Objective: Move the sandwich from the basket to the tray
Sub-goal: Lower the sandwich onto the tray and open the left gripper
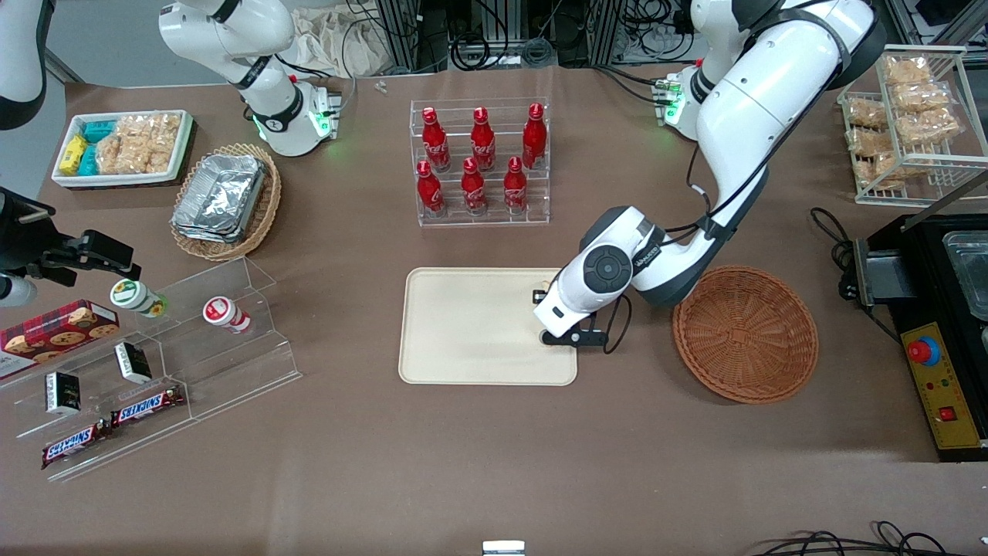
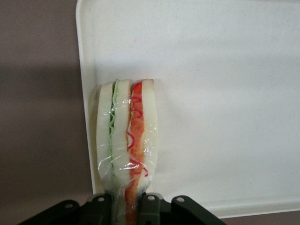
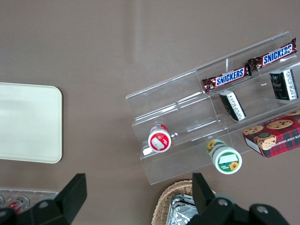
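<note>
The sandwich (image 2: 126, 140) is held in the tool (image 2: 125, 206), whose two fingers are closed on its wrapped end. It hangs just under the tool, over the edge of the tray (image 2: 225, 93) nearest the basket (image 1: 746, 333). The basket stands beside the tool on the brown worktop (image 1: 494, 463), toward the working arm's end.

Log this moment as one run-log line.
gripper: shut on sandwich | position: over tray edge nearest basket | basket: no sandwich | release: not yet
</note>
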